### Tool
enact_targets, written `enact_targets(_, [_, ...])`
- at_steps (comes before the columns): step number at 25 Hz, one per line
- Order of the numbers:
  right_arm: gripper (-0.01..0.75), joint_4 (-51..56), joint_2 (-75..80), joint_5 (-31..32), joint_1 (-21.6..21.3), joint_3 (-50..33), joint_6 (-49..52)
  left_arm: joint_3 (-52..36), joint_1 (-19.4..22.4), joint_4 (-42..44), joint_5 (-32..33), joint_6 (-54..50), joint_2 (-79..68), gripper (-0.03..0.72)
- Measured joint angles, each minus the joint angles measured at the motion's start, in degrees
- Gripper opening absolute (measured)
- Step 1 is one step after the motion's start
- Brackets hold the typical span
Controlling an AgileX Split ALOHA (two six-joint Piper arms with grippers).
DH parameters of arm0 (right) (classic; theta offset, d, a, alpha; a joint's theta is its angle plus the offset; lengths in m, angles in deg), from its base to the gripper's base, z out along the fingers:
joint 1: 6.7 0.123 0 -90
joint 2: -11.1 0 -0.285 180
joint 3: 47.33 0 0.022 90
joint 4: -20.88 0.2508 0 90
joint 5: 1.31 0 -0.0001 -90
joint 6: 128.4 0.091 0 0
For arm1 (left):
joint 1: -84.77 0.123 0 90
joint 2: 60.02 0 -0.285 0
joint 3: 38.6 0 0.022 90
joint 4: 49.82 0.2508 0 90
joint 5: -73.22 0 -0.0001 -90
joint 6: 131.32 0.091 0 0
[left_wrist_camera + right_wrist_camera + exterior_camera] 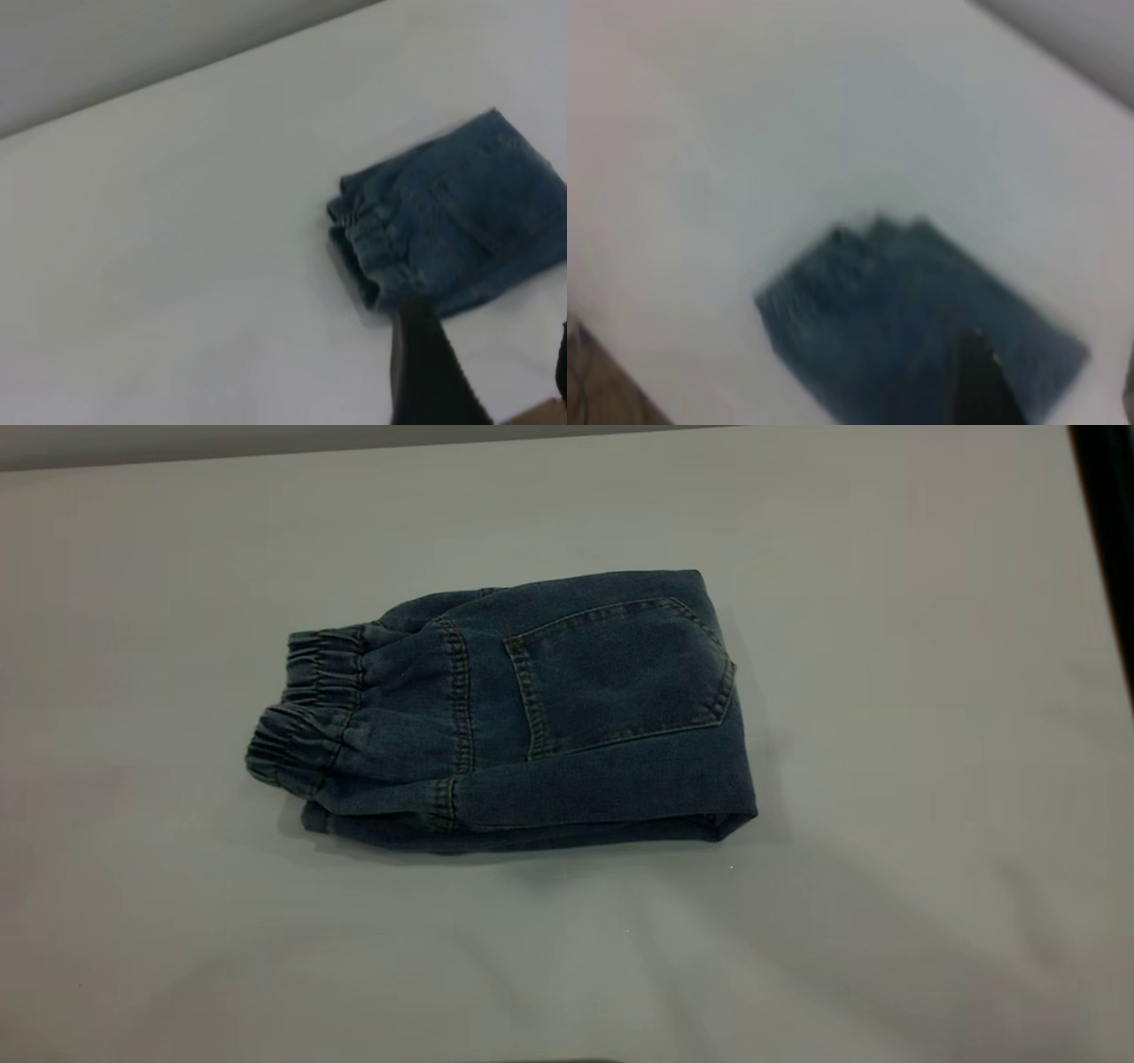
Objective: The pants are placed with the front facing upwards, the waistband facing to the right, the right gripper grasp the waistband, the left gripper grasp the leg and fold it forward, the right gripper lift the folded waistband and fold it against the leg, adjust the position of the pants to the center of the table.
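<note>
The pants [514,713] lay folded into a compact rectangle near the middle of the table [886,691], well apart from both arms, neither of which appeared in the exterior view. In that view the waistband [301,713] pointed toward nine o'clock, its gathered rows bunched at the bundle's left end, and the back patch pocket [620,677] faced up on the top layer, toward three o'clock. A folded edge ran along the six o'clock side, with a lower layer of denim peeking out beneath it.

The left gripper [483,372] hovered above bare table near the waistband end of the pants, not touching the cloth; one dark finger [425,372] showed clearly and another sliver sat at the frame's edge, a wide gap between them, so the jaws stood apart and held nothing. The right gripper [1050,381] hung above the pants as well, only one blurred dark finger [974,381] being plain; whether its jaws were apart or together could not be told.

No brand, label or writing could be read on the denim.

Bare tabletop surrounded the pants on every side, widest toward six o'clock and three o'clock. The table's far edge ran along twelve o'clock, and a dark edge cut the corner near two o'clock.
</note>
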Motion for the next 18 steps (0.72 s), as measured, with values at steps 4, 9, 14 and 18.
enact_targets(4, [0.332, 0.0, -7.35, -0.16, 0.0, -12.25, 0.0, -10.54, 0.0, -0.05, 0.0, 0.0, 5.9, 0.317])
enact_targets(9, [0.332, 0.0, -15.86, -0.42, 0.0, -24.05, 1.96, -23.63, 0.0, -0.05, 0.0, -0.47, 11.7, 0.317])
enact_targets(14, [0.332, 0.0, -25.07, -0.53, 0.0, -33.94, 2.57, -33.9, 0.0, -0.12, 0.0, -2.78, 15.41, 0.317])
enact_targets(18, [0.332, -0.94, -34.05, -0.56, 0.0, -42.62, 3.8, -37.48, 0.0, -0.12, -0.15, -3.16, 17.89, 0.317])
